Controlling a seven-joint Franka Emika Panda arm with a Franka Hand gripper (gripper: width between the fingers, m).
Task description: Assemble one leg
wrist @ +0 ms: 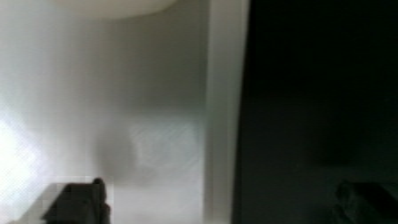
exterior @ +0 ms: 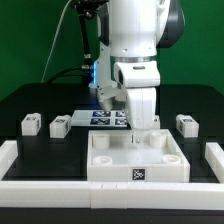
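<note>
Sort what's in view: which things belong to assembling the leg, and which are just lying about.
For the job: outer leg on the exterior view's left; leg beside it; leg on the exterior view's right; socketed white square piece; gripper.
Lying about: marker board; white edge rails.

A white square piece (exterior: pixel 137 160) is carried by the black table (exterior: pixel 25 105). Three legs (exterior: pixel 31 124) and the marker board (exterior: pixel 105 118) are laid there too
</note>
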